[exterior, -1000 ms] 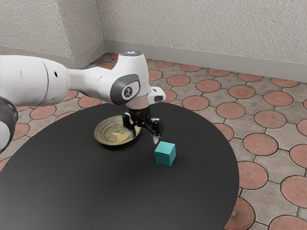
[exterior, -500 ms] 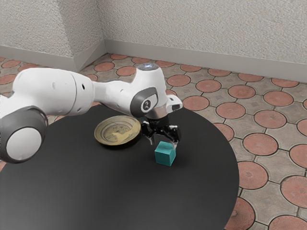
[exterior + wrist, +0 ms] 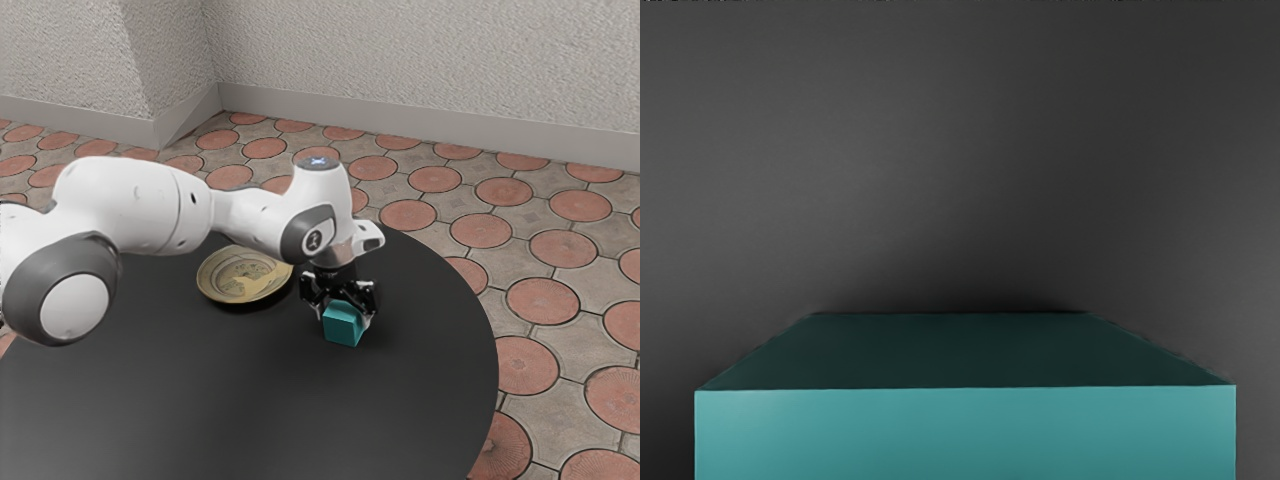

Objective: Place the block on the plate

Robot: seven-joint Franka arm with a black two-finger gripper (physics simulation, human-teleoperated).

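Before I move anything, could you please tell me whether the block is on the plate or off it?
Off: the block sits on the black table, apart from the plate.

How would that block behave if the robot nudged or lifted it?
The block has flat faces and straight edges, so it would probably slide rather than roll. It sits low and about as wide as tall, so tipping seems unlikely. Its crisp corners suggest something stiff that should keep its shape when squeezed.
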